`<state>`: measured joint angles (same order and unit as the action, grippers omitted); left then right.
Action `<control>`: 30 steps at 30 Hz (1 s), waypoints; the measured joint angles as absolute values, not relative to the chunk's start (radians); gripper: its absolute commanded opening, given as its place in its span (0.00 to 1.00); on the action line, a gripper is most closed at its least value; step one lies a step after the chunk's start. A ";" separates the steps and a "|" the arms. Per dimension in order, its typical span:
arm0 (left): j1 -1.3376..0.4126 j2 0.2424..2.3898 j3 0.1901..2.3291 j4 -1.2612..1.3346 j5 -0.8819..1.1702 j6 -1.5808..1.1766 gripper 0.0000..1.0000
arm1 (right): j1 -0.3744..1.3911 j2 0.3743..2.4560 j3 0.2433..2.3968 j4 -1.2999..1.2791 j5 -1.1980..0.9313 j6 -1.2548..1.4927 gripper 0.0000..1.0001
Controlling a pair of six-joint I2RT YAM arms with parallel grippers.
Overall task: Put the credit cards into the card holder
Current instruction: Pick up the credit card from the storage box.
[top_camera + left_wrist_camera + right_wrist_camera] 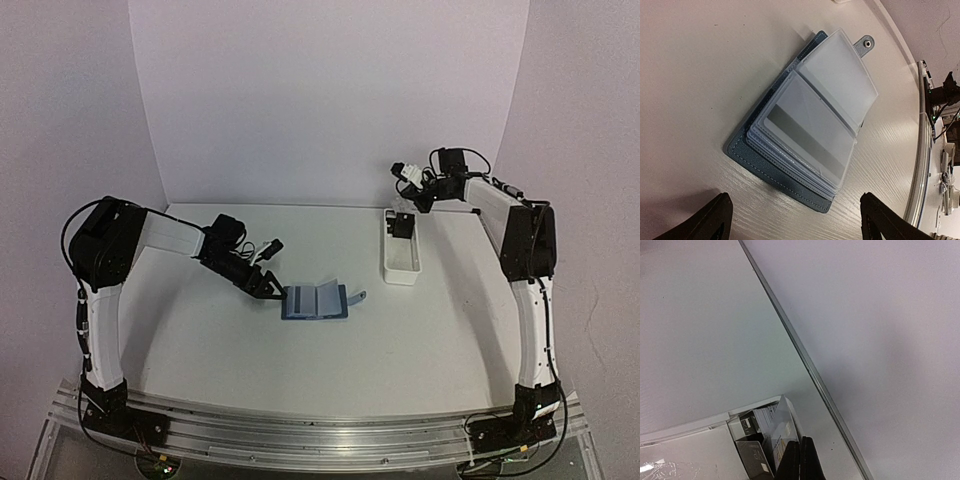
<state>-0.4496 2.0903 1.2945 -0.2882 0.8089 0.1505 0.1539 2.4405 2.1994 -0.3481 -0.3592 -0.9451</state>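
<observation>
A small blue card holder [315, 301] lies open and flat near the middle of the counter [300, 370]. Its clear plastic sleeves face up and its clasp tab sticks out to the right. Several credit cards [755, 452] stand on edge, packed together, at one end of a long white tray [402, 268].

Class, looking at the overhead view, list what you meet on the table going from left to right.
left tool → card holder → tray
</observation>
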 measured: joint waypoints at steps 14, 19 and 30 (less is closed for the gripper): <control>-0.450 2.090 1.322 -0.340 0.806 0.159 0.88 | 0.151 2.357 2.321 -0.335 -0.371 -0.836 0.00; -0.443 2.088 1.361 -0.339 0.846 0.160 0.88 | 0.167 2.275 2.298 -0.305 -0.419 -0.659 0.00; -0.341 1.927 1.395 -0.014 1.103 0.112 0.99 | 0.471 2.041 1.922 -0.026 -0.633 -0.136 0.00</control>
